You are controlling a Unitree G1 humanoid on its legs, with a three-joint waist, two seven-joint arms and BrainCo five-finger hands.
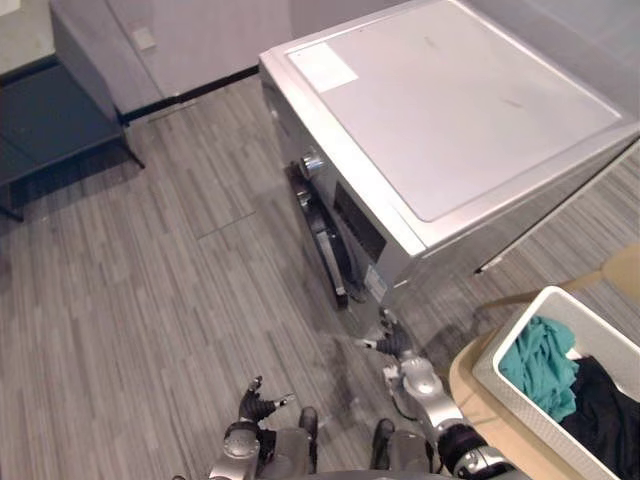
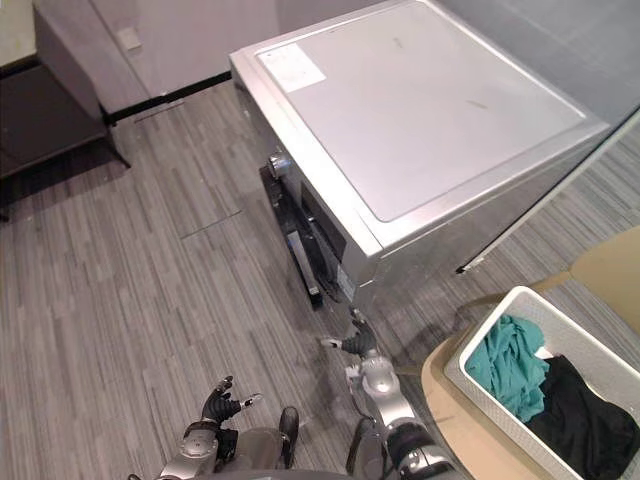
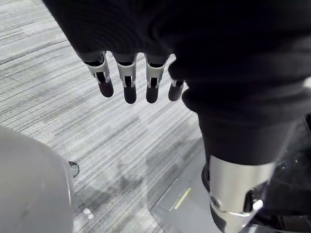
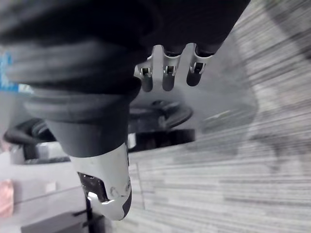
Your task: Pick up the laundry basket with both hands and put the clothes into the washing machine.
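One washing machine [image 1: 450,110], one basket [image 1: 512,402], two garments [image 1: 540,365], left hand [image 1: 256,405] and right hand [image 1: 397,347] spread

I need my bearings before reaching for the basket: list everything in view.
washing machine: one, silver-grey, centre to upper right
laundry basket: one, white, lower right, on the chair
teal garment: one, in the basket
black garment: one, in the basket beside it
chair: one, tan, under the basket
bench: one, dark, upper left
left hand: open, empty, low left
right hand: open, empty, low centre, apart from the basket
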